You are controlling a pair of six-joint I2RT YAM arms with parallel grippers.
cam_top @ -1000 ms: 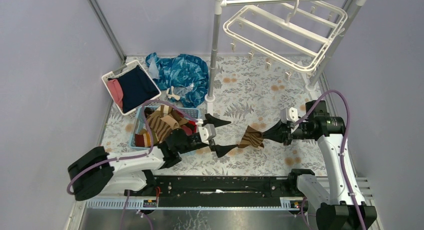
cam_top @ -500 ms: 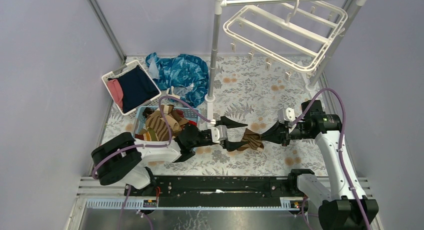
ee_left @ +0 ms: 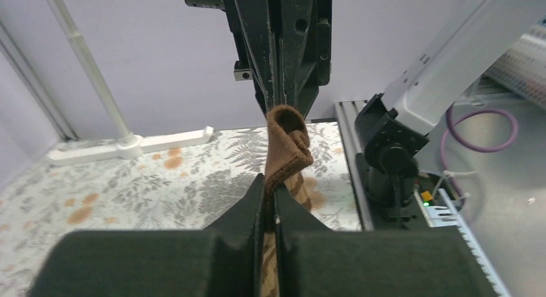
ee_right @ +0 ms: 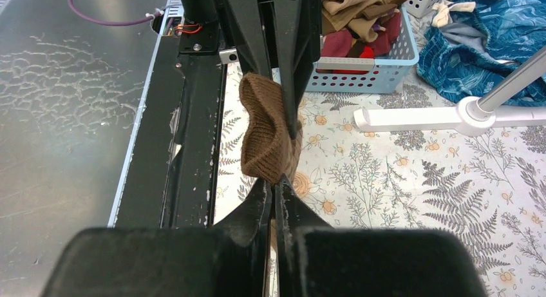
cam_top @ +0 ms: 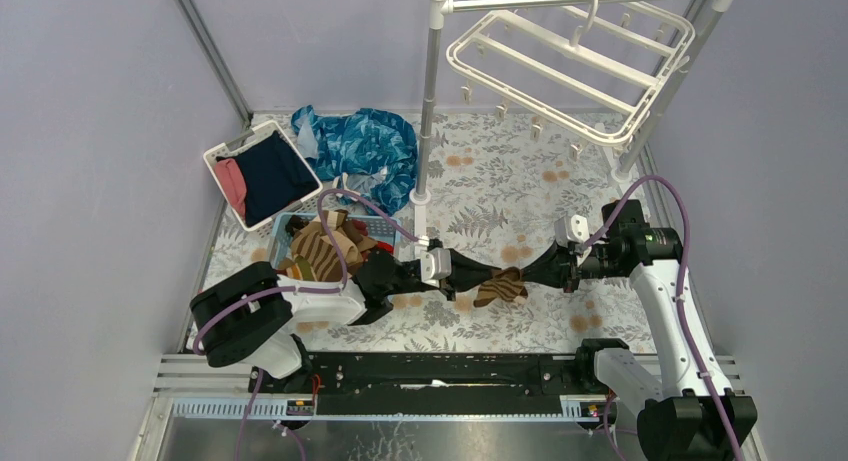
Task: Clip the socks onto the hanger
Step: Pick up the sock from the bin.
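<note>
Left hand [cam_top: 480,274] has closed on the sock [cam_top: 503,286] (gripped edge hidden).

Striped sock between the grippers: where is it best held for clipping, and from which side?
By its plain brown end, pinched from both sides, as the left gripper and right gripper grip the striped sock now. That end bulges free between them, so a hanger clip could probably bite its edge.

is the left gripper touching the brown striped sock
Touching: the left wrist view shows the left gripper pinching the brown striped knit sock between its tips.
</note>
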